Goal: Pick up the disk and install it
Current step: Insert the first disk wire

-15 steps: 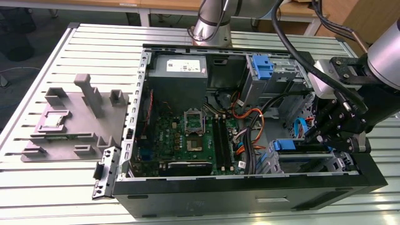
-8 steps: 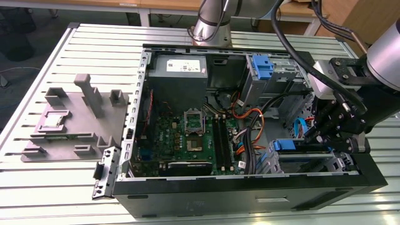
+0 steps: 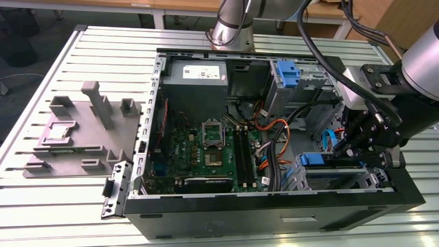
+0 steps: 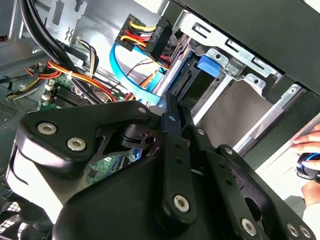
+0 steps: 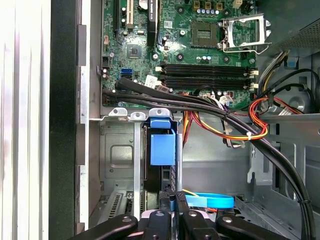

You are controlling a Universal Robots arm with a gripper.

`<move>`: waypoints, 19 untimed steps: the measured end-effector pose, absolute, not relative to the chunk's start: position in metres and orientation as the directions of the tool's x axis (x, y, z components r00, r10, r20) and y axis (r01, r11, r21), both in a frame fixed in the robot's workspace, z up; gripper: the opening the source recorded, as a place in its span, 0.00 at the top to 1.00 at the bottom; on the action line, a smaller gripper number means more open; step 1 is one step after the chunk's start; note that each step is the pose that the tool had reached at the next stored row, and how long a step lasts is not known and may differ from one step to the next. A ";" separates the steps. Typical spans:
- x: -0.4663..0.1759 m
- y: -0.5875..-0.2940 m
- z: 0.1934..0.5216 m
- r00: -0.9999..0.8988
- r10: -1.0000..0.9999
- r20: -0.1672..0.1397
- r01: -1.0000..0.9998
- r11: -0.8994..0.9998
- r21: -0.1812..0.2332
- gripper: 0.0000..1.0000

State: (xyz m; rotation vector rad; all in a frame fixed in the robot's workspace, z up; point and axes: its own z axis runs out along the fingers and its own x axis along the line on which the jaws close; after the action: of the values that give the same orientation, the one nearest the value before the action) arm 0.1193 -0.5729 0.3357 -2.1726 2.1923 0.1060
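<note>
Seemingly with jaws closed, the gripper point(image 5: 172, 201) meets the disk point(image 3: 317, 159), on edge in the bay point(image 3: 343, 177) at the exterior view's four o'clock; a skewed push could jam it or pinch the blue cable point(image 5: 212, 201).

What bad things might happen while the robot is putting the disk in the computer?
1. The blue flat cable curls right beside the gripper, so it might snag.
2. The disk sits in a narrow slot of the metal cage. If it tilts, it might jam.
3. Black cables cross just past the slot and might get pinched.
</note>
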 end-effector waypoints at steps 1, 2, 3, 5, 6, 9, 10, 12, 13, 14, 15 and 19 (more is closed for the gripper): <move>0.119 -0.573 0.336 -0.009 -0.996 -0.086 -1.000 0.009 0.011 0.84; 0.119 -0.573 0.336 -0.009 -0.996 -0.086 -1.000 0.009 0.011 0.84; 0.119 -0.573 0.336 -0.009 -0.996 -0.086 -1.000 0.009 0.011 0.84; 0.119 -0.573 0.335 -0.010 -0.996 -0.086 -1.000 0.009 0.011 0.84; 0.119 -0.573 0.335 -0.009 -0.996 -0.086 -1.000 0.009 0.011 0.84; 0.119 -0.573 0.336 -0.010 -0.996 -0.087 -1.000 0.009 0.011 0.84; 0.119 -0.573 0.337 -0.010 -0.996 -0.087 -1.000 0.009 0.011 0.84; 0.119 -0.573 0.338 -0.010 -0.996 -0.087 -1.000 0.009 0.011 0.84; 0.119 -0.573 0.339 -0.010 -0.996 -0.086 -1.000 0.009 0.011 0.84; 0.119 -0.573 0.339 -0.010 -0.996 -0.087 -1.000 0.009 0.011 0.84; 0.119 -0.573 0.339 -0.010 -0.996 -0.087 -1.000 0.009 0.011 0.84; 0.118 -0.573 0.339 -0.007 -0.995 -0.095 -1.000 0.007 0.003 0.84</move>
State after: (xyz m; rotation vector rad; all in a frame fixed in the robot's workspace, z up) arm 0.1176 -0.5730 0.3389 -2.1660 2.1818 0.1063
